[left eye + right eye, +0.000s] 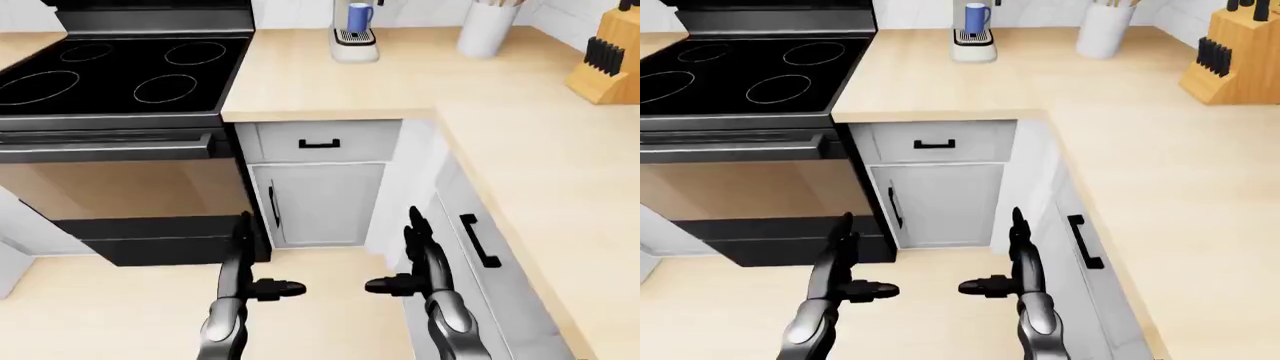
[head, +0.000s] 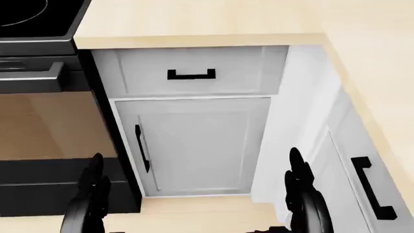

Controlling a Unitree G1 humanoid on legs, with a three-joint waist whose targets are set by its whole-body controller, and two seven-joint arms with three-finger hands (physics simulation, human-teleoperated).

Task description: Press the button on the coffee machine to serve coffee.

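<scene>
We stand in a kitchen corner, pale floor below, white cabinets (image 1: 318, 202) ahead. Nearest us, the left hand (image 1: 243, 264) and right hand (image 1: 420, 259) hang low at six o'clock, fingers spread, grasping nothing. Beyond, at ten o'clock, lies the black stove (image 1: 120, 71). Farthest, at twelve o'clock on the wooden tabletop (image 1: 400, 82), the coffee machine (image 1: 354, 41) carries a blue mug (image 1: 359, 16), well apart from both hands.

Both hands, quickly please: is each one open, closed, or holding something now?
Left hand: open, fingers extended, holding nothing.
Right hand: open, fingers extended, holding nothing.
</scene>
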